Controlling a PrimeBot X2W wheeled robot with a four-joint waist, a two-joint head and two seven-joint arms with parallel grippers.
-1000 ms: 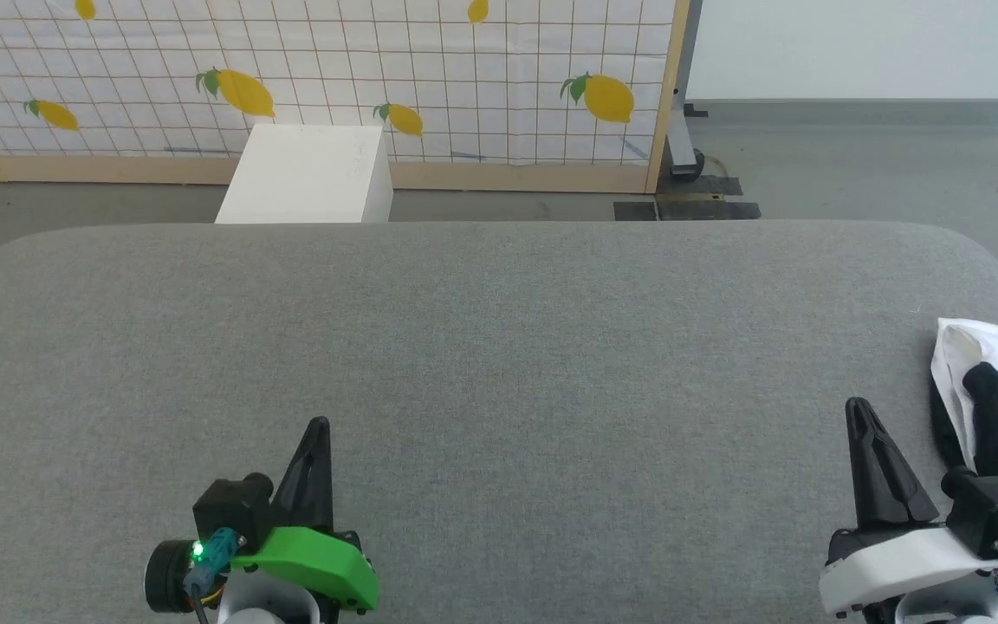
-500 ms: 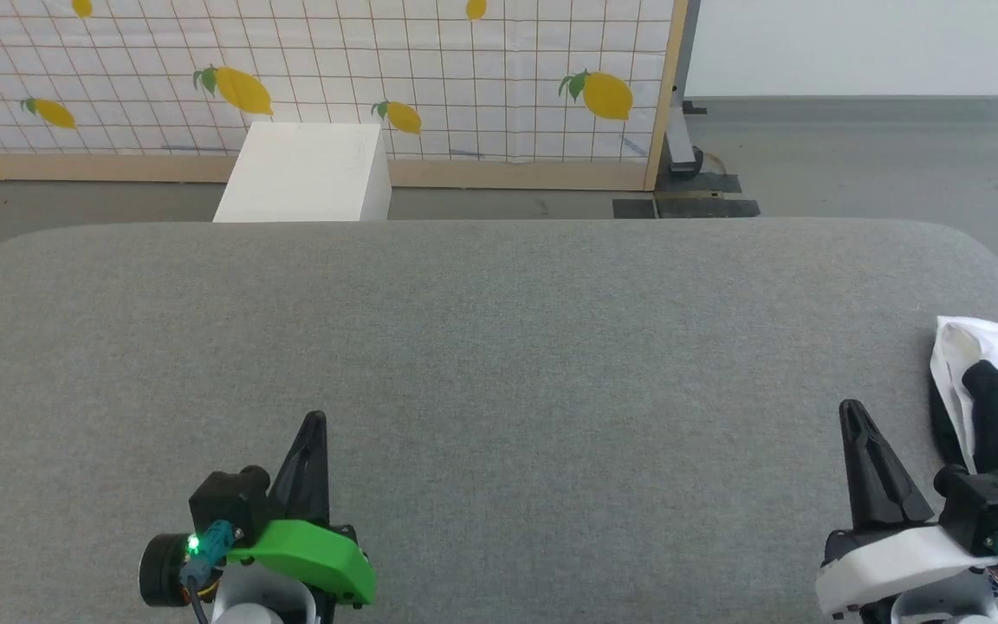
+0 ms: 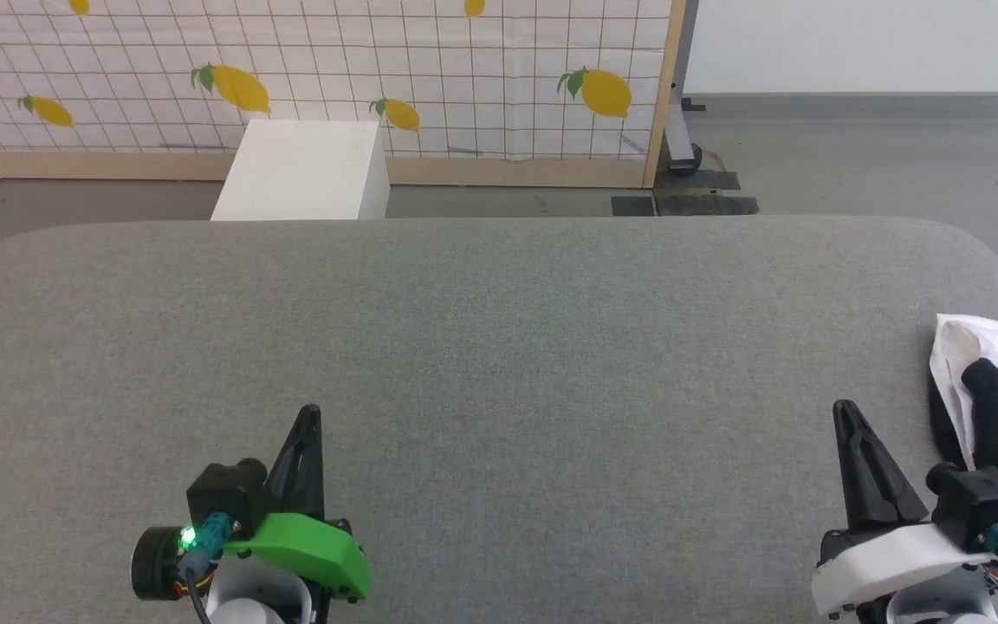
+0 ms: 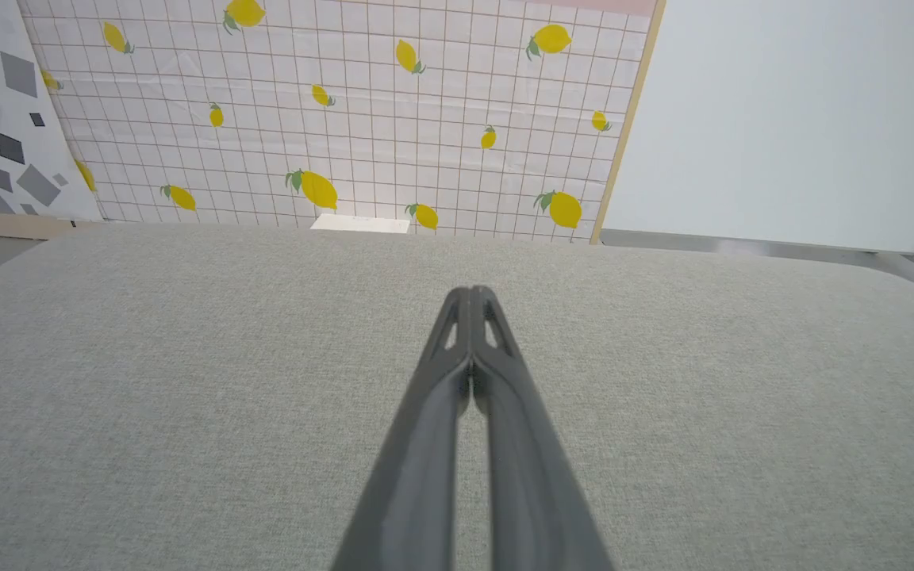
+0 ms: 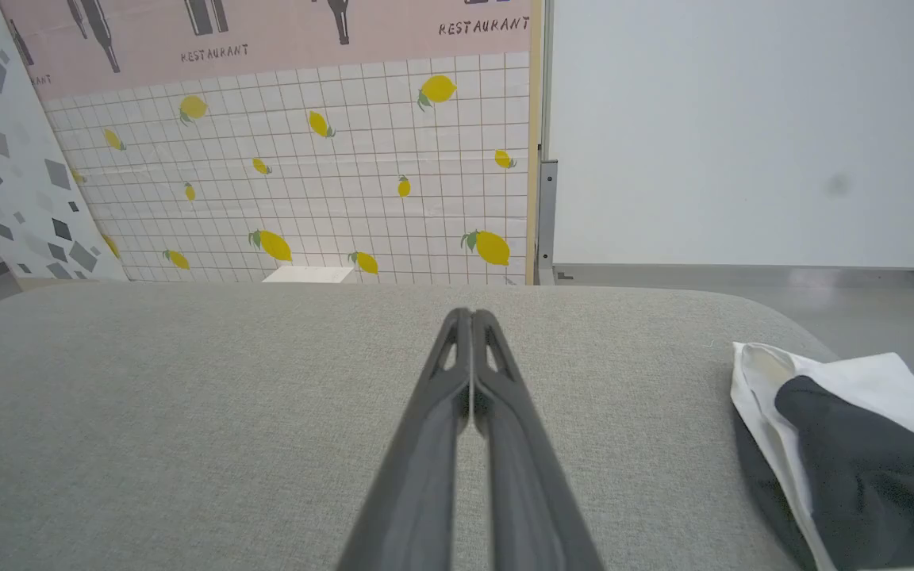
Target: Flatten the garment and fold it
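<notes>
Most of the shirt (image 3: 995, 394) is cut off. It runs past the right edge of my head view, and the dark camera block on my right wrist covers its near part. In my right wrist view it leaves by the lower right corner. I cannot tell where its neck or hem lies.

What shows is a soft, crumpled heap, with white cloth curled round a black fold. It sits at the far right of the pad (image 3: 499, 329), near the rounded corner. The pad is flat, grey, woven fabric with a fine grain.

My right claw (image 3: 845, 409) lies just left of the shirt and apart from it. My left claw (image 3: 309, 414) is well away, at the lower left. Both are long, dark and tapered, with slotted ribs near the tips. On each, the fingers are pressed together right to the tip and grip nothing. My left wrist has a green cover and my right a white one.

Beyond the pad, a white box (image 3: 300, 169) stands on the grey floor (image 3: 863, 156). It is set against a panel (image 3: 430, 61) of white grid printed with yellow lemons and framed in pale wood. Black tape patches (image 3: 685, 204) lie at the foot of the panel's right post.
</notes>
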